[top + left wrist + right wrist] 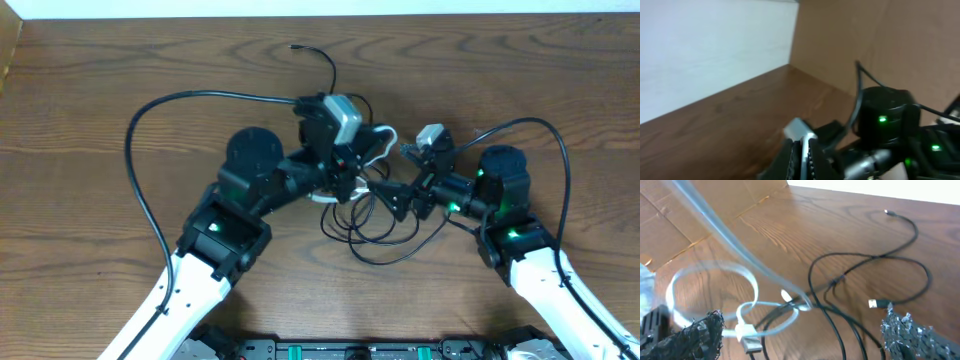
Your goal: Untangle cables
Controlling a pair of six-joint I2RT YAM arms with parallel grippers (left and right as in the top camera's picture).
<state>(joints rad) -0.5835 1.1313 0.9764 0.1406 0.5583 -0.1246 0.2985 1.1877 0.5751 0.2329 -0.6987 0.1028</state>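
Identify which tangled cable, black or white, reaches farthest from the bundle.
The thin black cable: one of its plug ends trails well away from the tangle and lies alone, whereas the white cable is looped close within it.

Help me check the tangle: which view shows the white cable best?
The right wrist view: the white cable fills the foreground, its loops crossing the black cable. Overhead shows only a small, partly hidden white loop. The left wrist view shows only a short piece of it between the fingertips.
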